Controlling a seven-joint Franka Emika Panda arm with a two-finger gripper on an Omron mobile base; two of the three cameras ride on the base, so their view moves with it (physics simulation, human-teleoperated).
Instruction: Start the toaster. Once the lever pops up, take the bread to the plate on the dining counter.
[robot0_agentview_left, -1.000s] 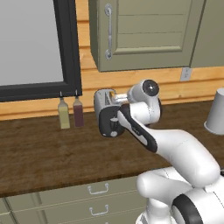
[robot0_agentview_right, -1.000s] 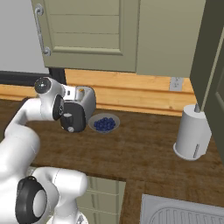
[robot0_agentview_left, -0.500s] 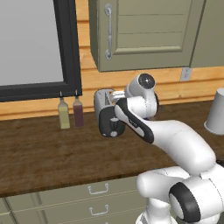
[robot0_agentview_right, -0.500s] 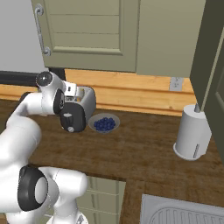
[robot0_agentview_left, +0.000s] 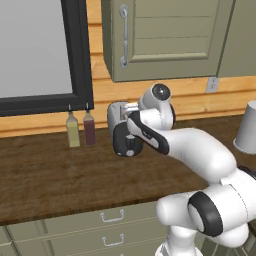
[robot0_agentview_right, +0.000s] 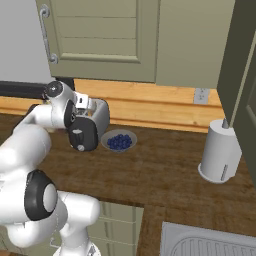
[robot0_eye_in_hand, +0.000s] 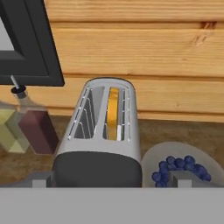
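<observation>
Here our hand (robot0_eye_in_hand: 109, 183) straddles the toaster (robot0_eye_in_hand: 101, 135), fingers wide; pressing off-centre, we risk missing the lever and shoving it into the blueberry bowl (robot0_eye_in_hand: 183, 164)

A small rounded silver toaster with a black end panel (robot0_agentview_right: 91, 125) stands on the dark wood-grain worktop (robot0_agentview_right: 160, 175), close to the pale wooden wall boards behind it. The white robot arm (robot0_agentview_right: 47, 117) reaches in from the toaster's left, and its hand is pressed up against the toaster's top; the fingers cannot be made out. Just right of the toaster sits a grey bowl of blueberries (robot0_agentview_right: 119, 141). Well to the toaster's right stands a white paper-towel roll (robot0_agentview_right: 219, 157).
</observation>
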